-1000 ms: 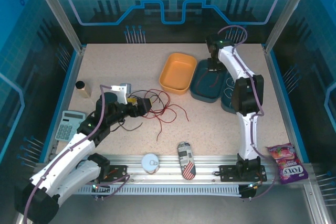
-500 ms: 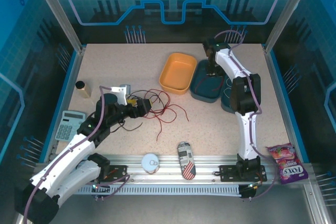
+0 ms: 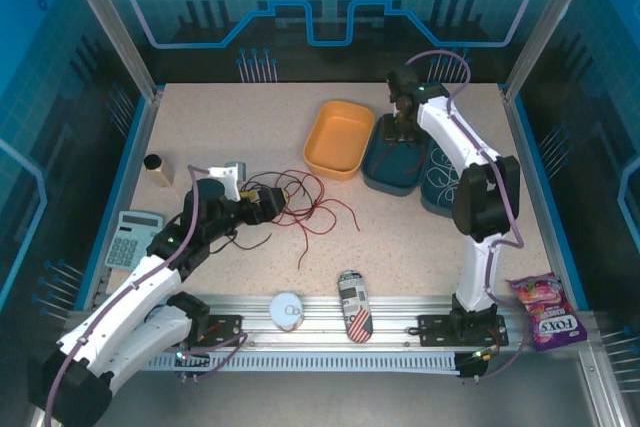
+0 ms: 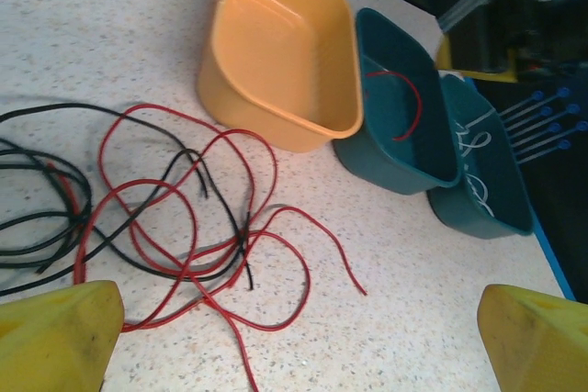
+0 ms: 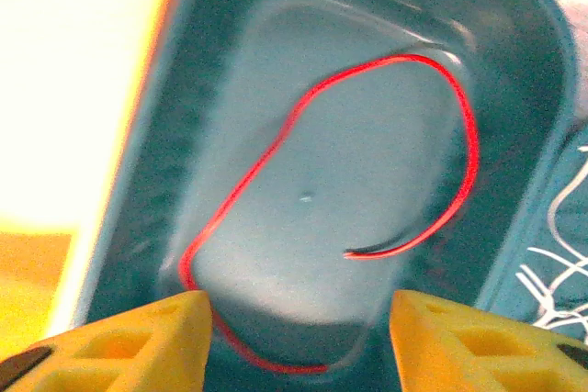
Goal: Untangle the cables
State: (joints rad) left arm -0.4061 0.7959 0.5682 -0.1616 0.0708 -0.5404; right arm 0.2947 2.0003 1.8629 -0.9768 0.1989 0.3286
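Left jaws were seen wide apart, cable tangle just ahead on worktop. Right jaws were seen parted, empty, over red cable in teal bin.

The pink candy bag by the rail reads "FOX'S".

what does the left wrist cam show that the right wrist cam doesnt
Left wrist, not right wrist: the tangle of red and black cables on the speckled table, with the left tool open above them.
Right wrist, not left wrist: the full loop of the red cable on the teal bin's floor.
Both: that bin and its red cable, the white cable in the second teal bin, and the orange bin.
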